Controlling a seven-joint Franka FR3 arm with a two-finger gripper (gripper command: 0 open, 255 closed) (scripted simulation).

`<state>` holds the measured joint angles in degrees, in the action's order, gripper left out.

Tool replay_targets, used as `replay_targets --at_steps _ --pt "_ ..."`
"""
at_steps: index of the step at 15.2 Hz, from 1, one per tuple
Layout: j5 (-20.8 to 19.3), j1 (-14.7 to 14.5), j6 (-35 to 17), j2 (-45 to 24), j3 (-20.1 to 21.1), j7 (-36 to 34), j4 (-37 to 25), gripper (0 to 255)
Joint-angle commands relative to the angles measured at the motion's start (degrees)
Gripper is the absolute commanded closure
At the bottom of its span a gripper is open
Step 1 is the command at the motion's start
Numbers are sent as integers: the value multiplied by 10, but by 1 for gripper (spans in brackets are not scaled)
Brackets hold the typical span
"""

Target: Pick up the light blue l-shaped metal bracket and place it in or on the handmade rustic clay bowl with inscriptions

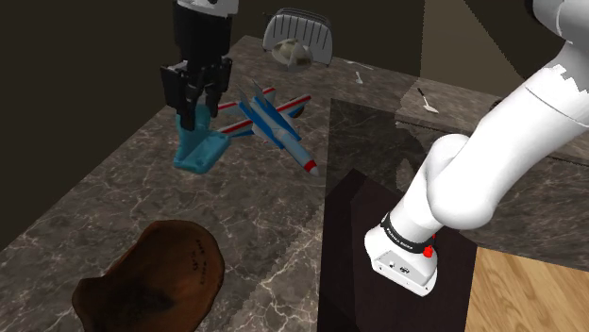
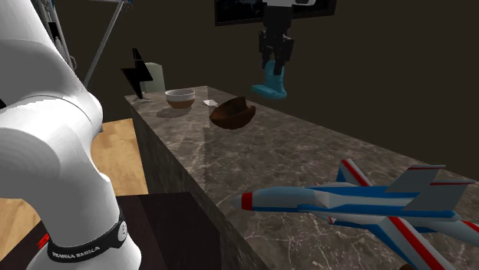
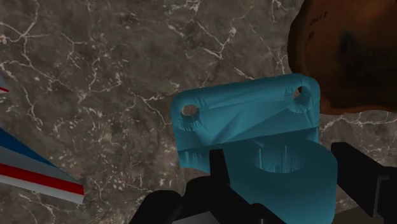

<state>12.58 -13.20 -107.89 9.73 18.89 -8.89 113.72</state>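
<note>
1. Black two-finger tool (image 1: pixel 192 113) clamped on the light blue L-shaped bracket (image 1: pixel 200 149); grasp done.
2. Bracket looks lifted just off the dark marble table (image 1: pixel 113 198), beside a blue-red-white toy jet (image 1: pixel 274 123).
3. Left to do: carry to the brown rough clay bowl (image 1: pixel 156 283), well apart, and release.

You have a long bench (image 1: pixel 123 198) of dark brown marble with white veins, and its top has a faint sheen. Past its far long edge stands a plain dark brown wall (image 2: pixel 399 77). Off the opposite edge lies a light wooden plank floor (image 1: pixel 533 292). The room is dim throughout.
</note>
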Motion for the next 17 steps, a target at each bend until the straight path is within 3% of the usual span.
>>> replay_targets --at_steps 1,8,14,17 --pt "-1 -13 -7 -6 19 -32 -5 255" --pt "-21 -53 -12 -49 80 -141 -58 255" --pt "-63 -93 -9 -113 128 -240 -130 255" --pt "-62 -93 -32 -113 127 -238 -107 255"
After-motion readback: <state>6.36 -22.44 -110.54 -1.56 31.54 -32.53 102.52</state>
